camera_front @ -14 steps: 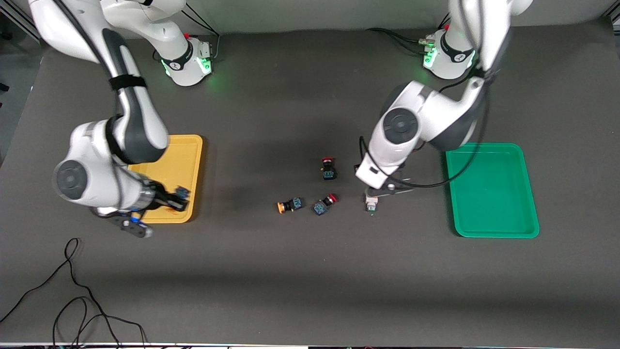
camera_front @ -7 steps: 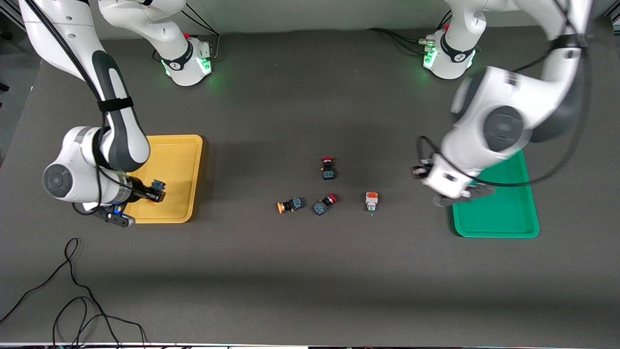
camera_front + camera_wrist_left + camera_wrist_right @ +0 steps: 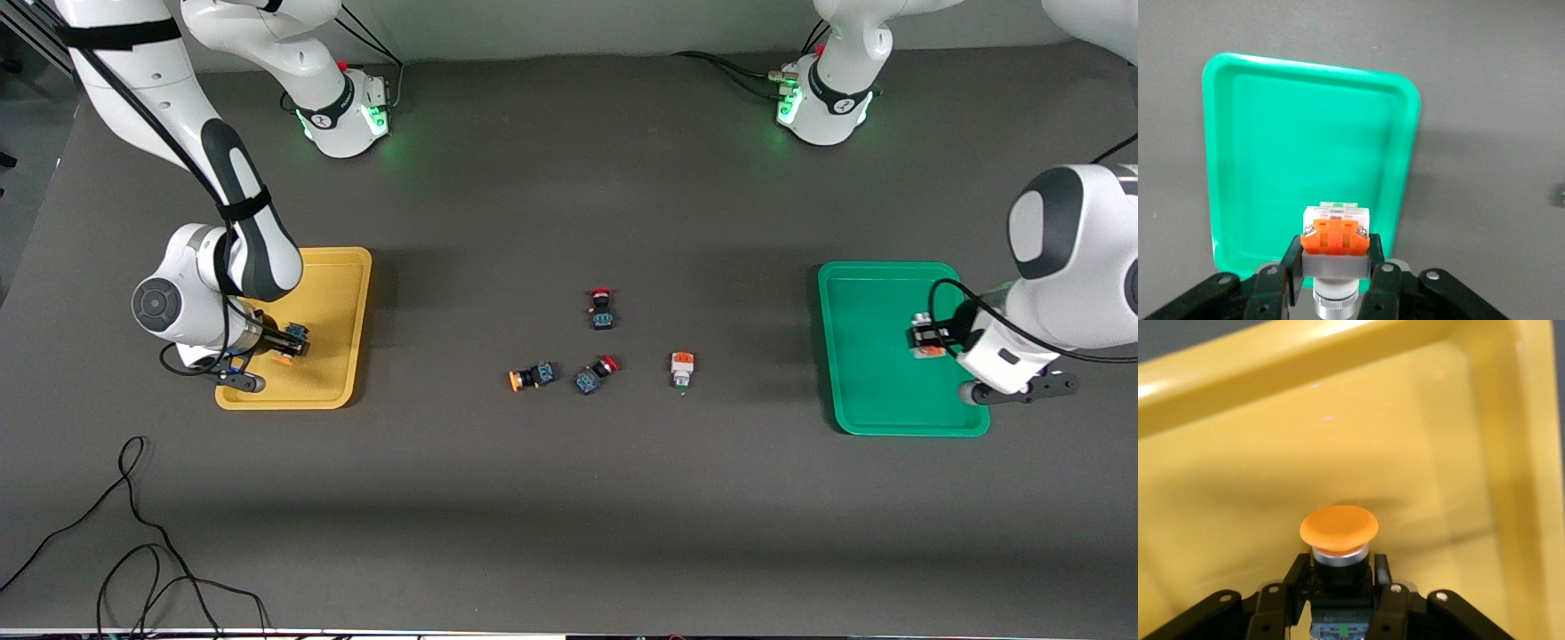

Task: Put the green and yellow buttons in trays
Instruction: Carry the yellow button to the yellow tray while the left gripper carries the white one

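Note:
My left gripper [image 3: 927, 338] is shut on a white-bodied switch with an orange block [image 3: 925, 341] and holds it over the green tray [image 3: 876, 400]. In the left wrist view the switch [image 3: 1335, 230] sits between the fingers, above the tray [image 3: 1291, 147]. My right gripper [image 3: 286, 342] is shut on a black-and-blue switch with an orange-yellow cap [image 3: 289, 348], low over the yellow tray [image 3: 333, 284]. The right wrist view shows the cap [image 3: 1338, 527] close above the tray floor [image 3: 1238, 487]. A second white-bodied switch [image 3: 682, 368] and a second orange-capped switch [image 3: 532, 377] lie mid-table.
Two black-and-blue switches with red caps lie mid-table, one [image 3: 602, 308] farther from the front camera, one [image 3: 596, 374] between the orange-capped and white switches. A black cable [image 3: 133, 533] loops near the table's front edge at the right arm's end.
My left arm has swung from over the mid-table switches to over the green tray, carrying a white-bodied switch. My right gripper has moved across and come down low over the yellow tray with its switch.

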You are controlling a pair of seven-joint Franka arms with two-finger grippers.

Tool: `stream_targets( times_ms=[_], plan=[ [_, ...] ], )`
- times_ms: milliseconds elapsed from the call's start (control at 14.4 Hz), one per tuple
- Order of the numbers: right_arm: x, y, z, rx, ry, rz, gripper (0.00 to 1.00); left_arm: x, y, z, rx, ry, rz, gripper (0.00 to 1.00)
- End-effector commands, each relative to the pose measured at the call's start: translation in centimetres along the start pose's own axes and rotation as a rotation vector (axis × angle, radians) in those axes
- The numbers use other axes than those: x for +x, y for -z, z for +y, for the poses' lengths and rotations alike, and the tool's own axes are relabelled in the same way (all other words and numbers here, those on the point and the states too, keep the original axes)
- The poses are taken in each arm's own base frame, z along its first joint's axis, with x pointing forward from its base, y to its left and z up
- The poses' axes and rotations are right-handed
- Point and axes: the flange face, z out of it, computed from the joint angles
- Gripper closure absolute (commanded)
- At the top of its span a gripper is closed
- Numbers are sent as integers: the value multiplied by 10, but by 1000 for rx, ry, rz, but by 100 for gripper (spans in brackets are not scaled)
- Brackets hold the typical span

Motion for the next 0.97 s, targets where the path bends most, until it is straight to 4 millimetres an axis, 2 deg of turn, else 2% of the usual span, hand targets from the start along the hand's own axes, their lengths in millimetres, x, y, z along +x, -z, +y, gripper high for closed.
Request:
stream_targets(
  times_ms=[0, 69, 208, 277, 346, 416, 485, 554, 623, 693, 762, 831, 900],
  plan=[
    [0, 7, 8, 18, 11, 14, 1, -19, -76, 6, 30, -71, 39, 83],
    [-1, 13, 7, 24, 12, 7, 0, -24, -108, 5, 35, -86, 54, 83],
    [-1, 30, 2, 41, 21, -22, 0, -31, -155, 4, 14, -90, 97, 83],
    [1, 43, -1, 53, 24, -28, 0, -30, -168, 2, 6, -86, 103, 83],
    [4, 59, -8, 65, 32, -37, 0, -30, -173, 2, 3, -86, 104, 83],
    [10, 79, -18, 73, 38, -52, 0, -30, -174, 3, 2, -82, 102, 79],
    [19, 100, -35, 76, 44, -72, 0, -30, -174, 3, 2, -77, 101, 56],
    [25, 120, -59, 109, 32, -83, 0, -29, -172, 2, 3, -81, 100, 13],
    [28, 134, -87, 149, 4, -85, 0, -29, -166, 2, 6, -85, 100, 0],
    [29, 140, -109, 172, -30, -90, 0, -27, -157, 1, 10, -81, 105, 0],
    [24, 138, -142, 195, -60, -101, 0, -25, -142, -1, 18, -79, 93, 0],
    [19, 134, -176, 206, -83, -107, 0, -21, -119, -3, 29, -82, 75, 0],
    [19, 132, -198, 212, -118, -103, 0, -16, -96, -9, 40, -74, 49, 0]
  ],
)
